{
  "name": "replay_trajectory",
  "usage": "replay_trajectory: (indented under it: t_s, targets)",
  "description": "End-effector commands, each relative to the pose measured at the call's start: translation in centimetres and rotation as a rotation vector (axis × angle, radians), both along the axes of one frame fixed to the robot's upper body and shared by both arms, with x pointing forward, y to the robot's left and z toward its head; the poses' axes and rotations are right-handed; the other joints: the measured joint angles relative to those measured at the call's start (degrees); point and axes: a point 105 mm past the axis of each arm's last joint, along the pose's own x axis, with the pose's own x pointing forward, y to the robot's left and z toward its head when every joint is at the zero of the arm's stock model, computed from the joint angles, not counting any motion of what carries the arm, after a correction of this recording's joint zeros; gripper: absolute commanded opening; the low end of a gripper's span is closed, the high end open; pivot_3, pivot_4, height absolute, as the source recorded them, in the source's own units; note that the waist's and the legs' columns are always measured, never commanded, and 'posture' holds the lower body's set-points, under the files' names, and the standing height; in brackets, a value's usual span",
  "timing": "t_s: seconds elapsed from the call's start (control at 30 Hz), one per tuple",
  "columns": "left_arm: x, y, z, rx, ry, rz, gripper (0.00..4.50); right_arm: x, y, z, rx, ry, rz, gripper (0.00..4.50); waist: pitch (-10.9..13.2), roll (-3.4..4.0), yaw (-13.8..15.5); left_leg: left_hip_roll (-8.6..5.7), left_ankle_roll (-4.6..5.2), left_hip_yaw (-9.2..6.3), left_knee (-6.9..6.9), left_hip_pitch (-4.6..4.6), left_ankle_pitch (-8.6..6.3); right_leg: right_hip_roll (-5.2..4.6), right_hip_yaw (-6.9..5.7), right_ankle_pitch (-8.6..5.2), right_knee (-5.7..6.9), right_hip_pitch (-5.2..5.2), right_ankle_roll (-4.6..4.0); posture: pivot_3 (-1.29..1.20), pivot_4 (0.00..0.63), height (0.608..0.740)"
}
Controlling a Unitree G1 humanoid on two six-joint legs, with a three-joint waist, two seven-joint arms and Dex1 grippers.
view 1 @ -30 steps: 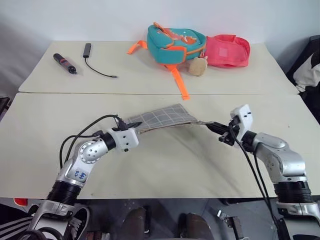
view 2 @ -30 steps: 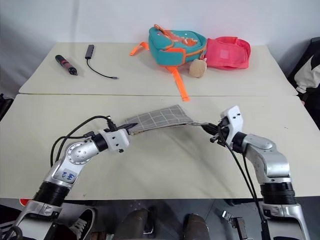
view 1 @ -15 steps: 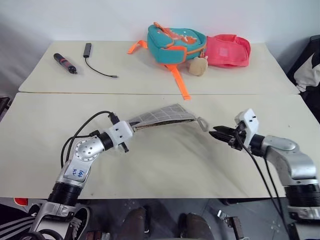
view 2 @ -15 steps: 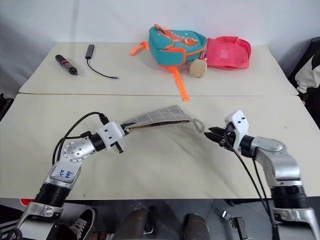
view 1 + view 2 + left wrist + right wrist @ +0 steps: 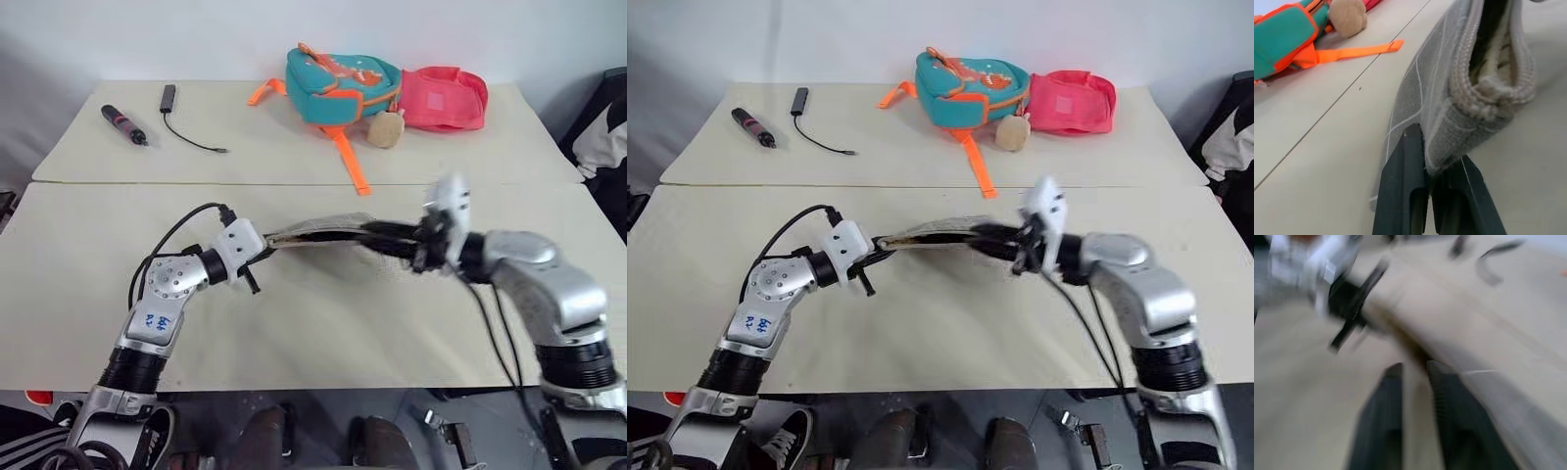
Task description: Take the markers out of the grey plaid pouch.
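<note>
1. Left pincer [image 5: 1425, 205] is clamped on the near corner of the grey plaid pouch [image 5: 931, 233], holding it off the table [image 5: 323, 323] with the zipper edge turned up.
2. Right pincer [image 5: 989, 242] sits at the pouch's opposite end, fingers drawn together with a thin gap between them. Blur there hides whether it has any fabric or just rests against it.
3. The pouch spans between the two pincers. Left wrist view shows the mouth parted and pale lining inside.
4. The markers are not visible in the opening or on the table near either pincer; likely inside, out of sight.
5. Judgement: the opening looks done. Left to do: reach in, extract both markers, set them on the table.
</note>
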Motion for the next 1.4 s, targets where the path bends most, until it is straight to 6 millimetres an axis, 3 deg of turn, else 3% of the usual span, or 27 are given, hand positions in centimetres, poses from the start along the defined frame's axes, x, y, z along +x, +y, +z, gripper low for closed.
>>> replay_trajectory:
  t_s: [0.03,0.17,0.3,0.43,0.53,0.57,0.67,1.07,1.27,1.4]
  targets:
    - [-0.6,-1.4,1.9,-0.015,-0.068,-0.053,0.00,0.4,0.4,1.5,0.022,-0.073,-0.018,0.02,0.00,0.00,-0.13,-0.01,0.02,0.01,0.00,0.00,0.00,-0.01,0.02,0.02,-0.02,0.01,0.04,0.00,0.150,0.740]
    - [-1.0,-2.0,1.9,-0.003,-0.075,-0.067,0.00,1.7,-0.2,-0.3,-0.060,-0.087,-0.093,0.02,0.00,0.00,-0.32,0.02,0.00,0.01,0.00,0.02,0.01,0.03,0.02,0.04,-0.01,0.00,0.05,0.00,0.150,0.740]
    - [-1.2,-2.0,2.0,-0.006,-0.076,-0.068,0.00,1.9,-0.3,-0.7,-0.065,-0.089,-0.108,0.02,0.00,0.00,-0.34,0.02,0.00,0.04,-0.01,0.01,0.02,0.05,0.02,0.04,-0.02,-0.02,0.05,0.00,0.150,0.740]
    - [-1.6,-2.7,2.4,-0.064,-0.011,-0.097,0.00,2.9,-0.8,-1.6,-0.271,-0.245,-0.134,0.02,0.00,0.00,-0.38,0.02,0.01,0.04,-0.01,0.01,0.02,0.05,0.03,0.04,-0.03,-0.01,0.06,0.00,0.150,0.740]
    - [-2.6,-4.2,2.6,-0.151,0.144,-0.151,0.00,3.6,-0.6,-1.1,-0.430,-0.423,-0.112,0.02,0.00,0.00,-0.41,0.02,0.01,0.04,0.00,0.01,0.02,0.04,0.04,0.04,-0.02,-0.02,0.06,0.00,0.150,0.740]
    - [-3.1,-4.7,2.5,-0.154,0.186,-0.178,0.00,3.3,-0.3,-1.4,-0.423,-0.395,-0.078,0.02,0.00,0.00,-0.43,0.02,0.01,0.05,0.01,0.01,0.02,0.04,0.07,0.04,-0.02,-0.03,0.06,0.00,0.150,0.740]
    - [-3.6,-5.2,2.9,-0.161,0.218,-0.200,0.00,3.4,-0.6,-1.9,-0.459,-0.383,-0.063,0.56,0.00,0.00,-0.43,0.05,-0.02,0.03,0.00,0.02,0.04,0.10,0.06,0.04,-0.02,-0.01,0.05,0.00,0.150,0.740]
    - [-3.2,-4.3,2.6,-0.224,0.363,-0.154,0.00,2.5,-0.8,0.4,-0.498,-0.395,-0.007,4.47,0.00,0.00,-0.30,0.06,-0.02,-0.01,0.02,0.02,0.07,0.11,0.05,0.04,-0.08,0.05,0.05,0.00,0.150,0.740]
    - [-3.0,-4.4,3.0,-0.295,0.387,-0.159,0.00,1.6,-0.4,0.2,-0.463,-0.319,0.021,4.47,0.00,0.00,-0.30,0.06,-0.03,0.00,0.02,0.02,0.06,0.11,0.05,0.04,-0.10,0.06,0.05,0.00,0.150,0.740]
    - [-3.1,-4.3,3.1,-0.327,0.418,-0.165,0.00,1.5,-0.2,0.2,-0.472,-0.325,0.023,3.18,0.00,-0.01,-0.29,0.06,-0.03,0.00,0.02,0.02,0.06,0.11,0.04,0.04,-0.10,0.07,0.05,0.00,0.150,0.740]
